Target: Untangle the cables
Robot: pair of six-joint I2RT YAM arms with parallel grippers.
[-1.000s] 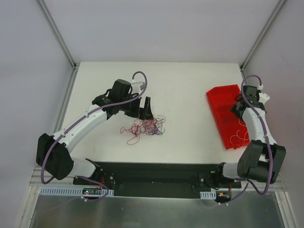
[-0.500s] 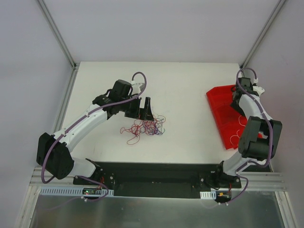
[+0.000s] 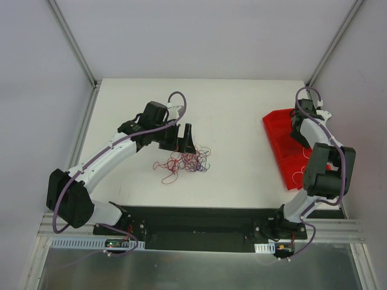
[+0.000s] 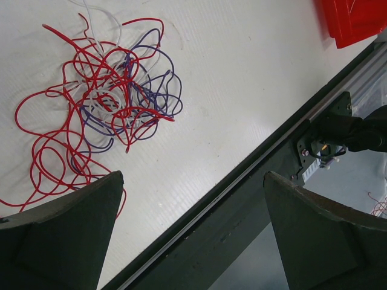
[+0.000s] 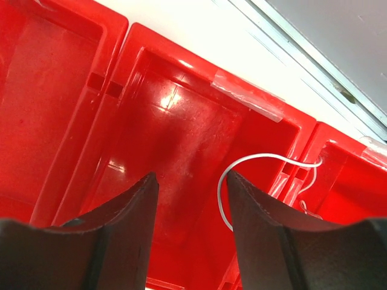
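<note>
Though gaping wide, grips nothing: left pincer [image 4: 193,235], poised just at 12 o'clock of the cables [image 3: 184,161]. Lying loose near the centre of the counter [image 3: 242,121], red, purple and white strands in one tangle. Right pincer [image 5: 190,199] likewise parted, empty, over the red bin [image 5: 121,54] at 3 o'clock. Inside one compartment, a single white strand [image 5: 225,181].

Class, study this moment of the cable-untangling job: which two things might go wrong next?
1. The left gripper, open, sits beside the tangle, whose red, purple and white strands interloop. A pinch may catch several strands and tighten the knot or drag the whole tangle.
2. The right gripper hangs over the red tray, with a white wire curling beside one finger. The wire may snag and be pulled out.
</note>
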